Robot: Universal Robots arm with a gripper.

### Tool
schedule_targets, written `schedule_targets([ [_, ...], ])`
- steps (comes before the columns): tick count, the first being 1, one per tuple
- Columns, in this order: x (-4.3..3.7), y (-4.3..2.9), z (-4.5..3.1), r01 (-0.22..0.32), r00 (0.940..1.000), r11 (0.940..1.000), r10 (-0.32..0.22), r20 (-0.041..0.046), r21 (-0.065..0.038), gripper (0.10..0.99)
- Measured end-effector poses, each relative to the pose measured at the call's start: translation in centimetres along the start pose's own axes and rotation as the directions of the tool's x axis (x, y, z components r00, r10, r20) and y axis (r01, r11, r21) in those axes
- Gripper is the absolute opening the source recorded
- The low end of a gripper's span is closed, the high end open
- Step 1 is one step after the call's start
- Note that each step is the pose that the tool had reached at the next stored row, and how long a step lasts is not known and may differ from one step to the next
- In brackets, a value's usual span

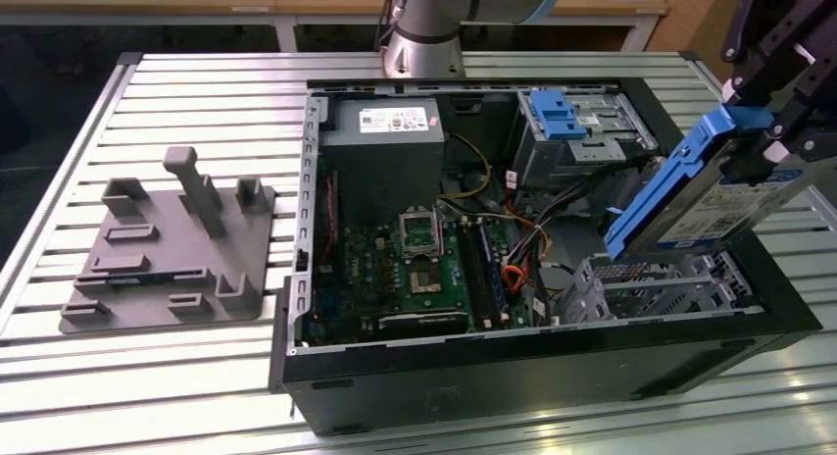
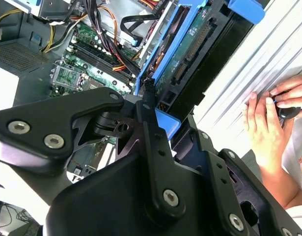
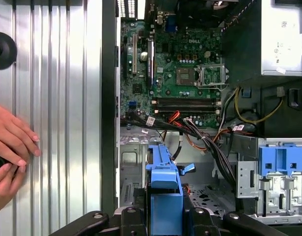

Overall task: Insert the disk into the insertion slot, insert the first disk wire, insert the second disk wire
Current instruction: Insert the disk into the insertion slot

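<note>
3 cameras: 1 off-arm, 2 wrist-mounted.
The exterior view looks down from high and well back on the desk point(image 1: 196, 92) and open computer case point(image 1: 523, 367), arm base point(image 1: 425, 28) at 12 o'clock, disk point(image 1: 707, 205) at 3 o'clock. The first wrist view faces straight down into the case; the second wrist view, nearer, looks in obliquely. All 3 share the motherboard point(image 1: 418, 269) and disk.

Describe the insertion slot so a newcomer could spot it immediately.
Start at the open computer case. At its near corner on the exterior view's right, below the tilted disk, sits the insertion slot: a low perforated silver cage. The taller cage behind carries a blue latch.
</note>
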State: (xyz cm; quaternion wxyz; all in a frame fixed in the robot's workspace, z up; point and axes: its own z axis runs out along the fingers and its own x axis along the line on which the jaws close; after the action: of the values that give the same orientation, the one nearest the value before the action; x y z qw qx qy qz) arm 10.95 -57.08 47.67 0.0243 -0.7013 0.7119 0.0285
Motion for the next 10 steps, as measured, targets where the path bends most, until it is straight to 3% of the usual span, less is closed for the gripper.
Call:
schedule_targets([
  [10, 0.05, -0.06, 0.74, 0.0, 1.0, 1.0, 0.0, -0.0001, 0.0, 0.365],
])
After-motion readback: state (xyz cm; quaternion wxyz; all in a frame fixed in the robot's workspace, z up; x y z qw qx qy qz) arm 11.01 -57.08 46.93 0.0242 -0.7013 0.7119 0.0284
